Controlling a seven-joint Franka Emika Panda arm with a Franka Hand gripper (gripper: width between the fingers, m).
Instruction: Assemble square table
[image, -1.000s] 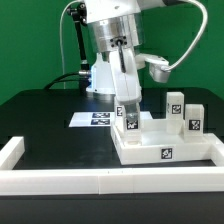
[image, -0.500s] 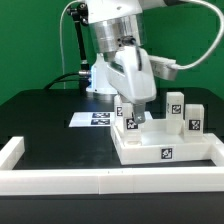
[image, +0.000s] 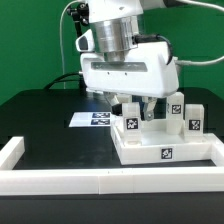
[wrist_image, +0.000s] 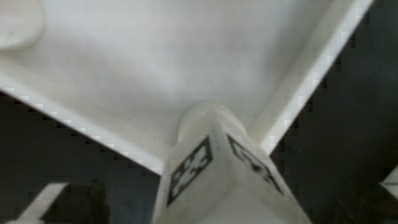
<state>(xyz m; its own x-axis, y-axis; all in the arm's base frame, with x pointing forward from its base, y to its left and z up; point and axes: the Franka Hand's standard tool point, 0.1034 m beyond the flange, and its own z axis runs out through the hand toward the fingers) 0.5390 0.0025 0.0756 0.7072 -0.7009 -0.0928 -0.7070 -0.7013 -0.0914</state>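
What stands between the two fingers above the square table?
In the exterior view, a tagged leg post stands upright between the open fingers, on the square table. The wrist view shows it too.

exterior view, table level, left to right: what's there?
marker board → leg post → leg post under the open gripper → leg post → leg post; all four posts stand on the square table slab.

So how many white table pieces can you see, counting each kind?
Tabletop slab: 1
Leg posts: 4
Total: 5
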